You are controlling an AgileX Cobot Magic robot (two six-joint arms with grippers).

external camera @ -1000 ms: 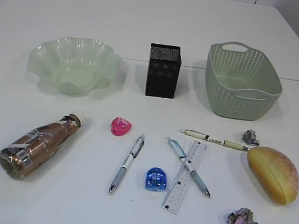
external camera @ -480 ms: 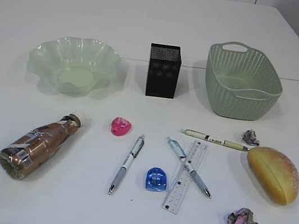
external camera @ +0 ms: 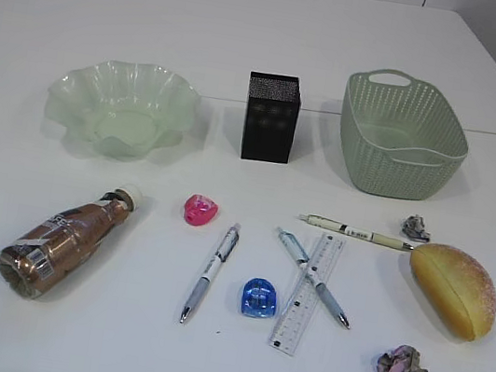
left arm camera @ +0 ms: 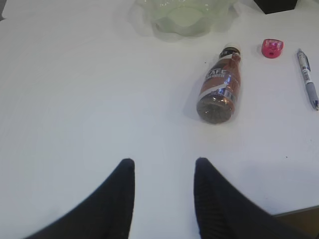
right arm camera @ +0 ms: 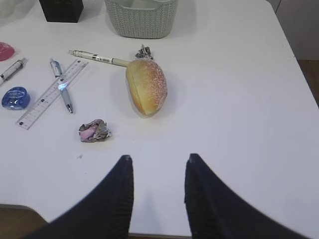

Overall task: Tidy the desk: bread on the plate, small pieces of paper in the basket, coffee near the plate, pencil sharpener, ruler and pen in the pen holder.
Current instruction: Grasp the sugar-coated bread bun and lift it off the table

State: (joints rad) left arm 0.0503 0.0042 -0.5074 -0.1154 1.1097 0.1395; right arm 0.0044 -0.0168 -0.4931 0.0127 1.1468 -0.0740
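White desk (external camera: 253,36) carries all items. Neither arm appears in the exterior view. Left gripper (left arm camera: 163,172) and right gripper (right arm camera: 157,167) jaws stand partly open, empty. Left wrist view crops plate (left arm camera: 184,12) and pen holder (left arm camera: 275,5). Bread (external camera: 453,289) lies right, coffee (external camera: 65,237) left.

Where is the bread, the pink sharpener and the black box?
bread (external camera: 454,290): exterior view, middle of its golden crust.
pink sharpener (external camera: 199,208): exterior view, its top face.
black box (external camera: 270,125): exterior view, its front mesh wall.
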